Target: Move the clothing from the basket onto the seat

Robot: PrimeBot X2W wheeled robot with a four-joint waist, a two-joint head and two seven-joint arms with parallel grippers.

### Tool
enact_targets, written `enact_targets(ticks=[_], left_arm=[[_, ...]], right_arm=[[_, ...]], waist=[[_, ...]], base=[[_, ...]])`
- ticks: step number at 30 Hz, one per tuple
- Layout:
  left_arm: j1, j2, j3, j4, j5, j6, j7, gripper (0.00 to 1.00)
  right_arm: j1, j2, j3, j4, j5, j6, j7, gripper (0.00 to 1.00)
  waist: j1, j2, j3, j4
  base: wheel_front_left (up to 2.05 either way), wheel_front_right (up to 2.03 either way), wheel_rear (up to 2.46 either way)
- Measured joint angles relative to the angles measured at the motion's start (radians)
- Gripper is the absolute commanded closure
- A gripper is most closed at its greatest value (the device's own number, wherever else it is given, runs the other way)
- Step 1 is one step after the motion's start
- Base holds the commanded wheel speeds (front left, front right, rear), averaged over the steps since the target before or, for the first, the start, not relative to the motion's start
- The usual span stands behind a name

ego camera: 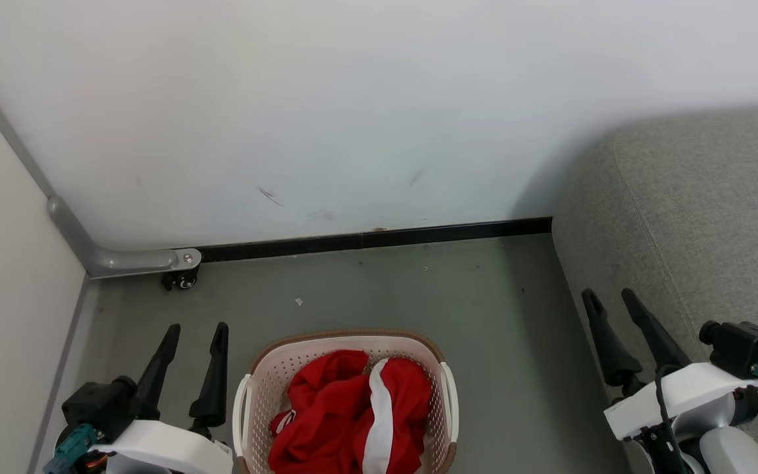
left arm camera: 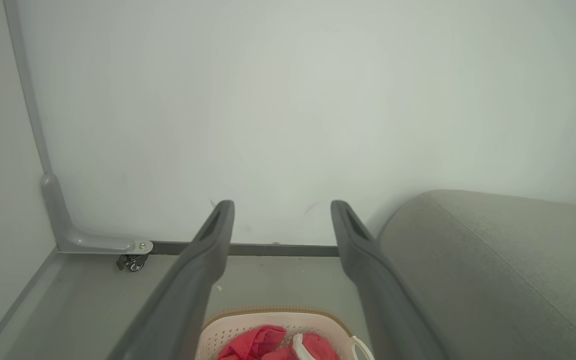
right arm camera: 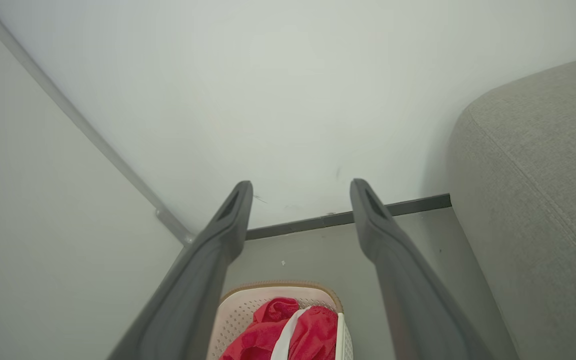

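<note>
Clothing [ego camera: 346, 411]: red fabric crossed by a white stripe [ego camera: 379, 415], heaped inside the basket [ego camera: 353, 337], which stands on the grey floor [ego camera: 418, 283] at the bottom centre of the head view. The basket is cream and perforated, with a brown rim and white side handles. The seat [ego camera: 701, 210], a light grey sofa, occupies the right side with its end against the white wall [ego camera: 353, 99]; a strip of floor lies between it and the basket.

Left gripper [ego camera: 198, 327]: just beside the basket on its left, fingers spread apart, clear of the clothing.

Right gripper [ego camera: 608, 293]: before the seat's near face, right of the basket, fingers likewise spread; contact with the upholstery cannot be told.

In both wrist views the fingers frame the basket's far rim and the dark baseboard [ego camera: 379, 238]. A grey metal bracket [ego camera: 129, 261] with a small caster [ego camera: 183, 281] sits in the left corner.
</note>
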Motion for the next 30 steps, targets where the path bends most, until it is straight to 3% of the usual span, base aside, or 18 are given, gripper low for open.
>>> enact_targets(ticks=[19, 30], left_arm=[[-0.04, -0.011, 0.013, -0.012, 0.247, 0.0, -0.057, 0.0], [-0.041, -0.022, 0.033, -0.013, 0.247, -0.005, -0.058, 0.0]], right_arm=[[-0.017, 0.001, 0.014, -0.03, -0.288, 0.0, -0.062, 0.0], [-0.033, 0.008, 0.007, -0.033, -0.303, 0.0, -0.063, 0.0]], waist=[[-0.0003, 0.0, 0.01, -0.004], [-0.0004, 0.0, 0.017, -0.002]], base=[[0.0, 0.0, 0.0], [0.0, 0.0, 0.0]])
